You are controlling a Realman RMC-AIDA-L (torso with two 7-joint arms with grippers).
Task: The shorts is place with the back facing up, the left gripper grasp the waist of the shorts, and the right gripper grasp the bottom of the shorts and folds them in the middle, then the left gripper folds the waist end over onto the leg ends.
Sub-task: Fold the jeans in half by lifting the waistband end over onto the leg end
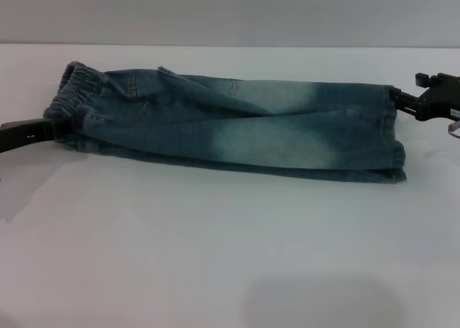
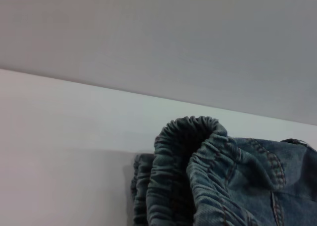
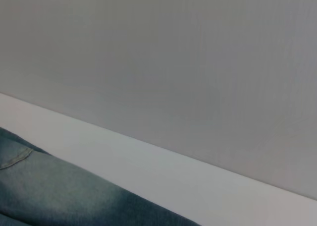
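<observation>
The shorts (image 1: pixel 230 126) lie across the white table, folded lengthwise into a long narrow strip, with pale bleached patches facing up. The ruffled waist (image 1: pixel 75 90) is the left end and the flat bottom of the shorts (image 1: pixel 394 137) is the right end. My left gripper (image 1: pixel 52 126) comes in low from the left and is closing on the near corner of the waist, which bunches up close in the left wrist view (image 2: pixel 198 176). At the far right, my right gripper (image 1: pixel 394 95) is part open at the upper corner of the hem. Denim (image 3: pixel 59 196) also shows in the right wrist view.
The white table (image 1: pixel 215 256) spreads in front of the shorts and ends at a plain grey wall (image 1: pixel 230 11) behind them. A faint shadow lies on the table at the near right.
</observation>
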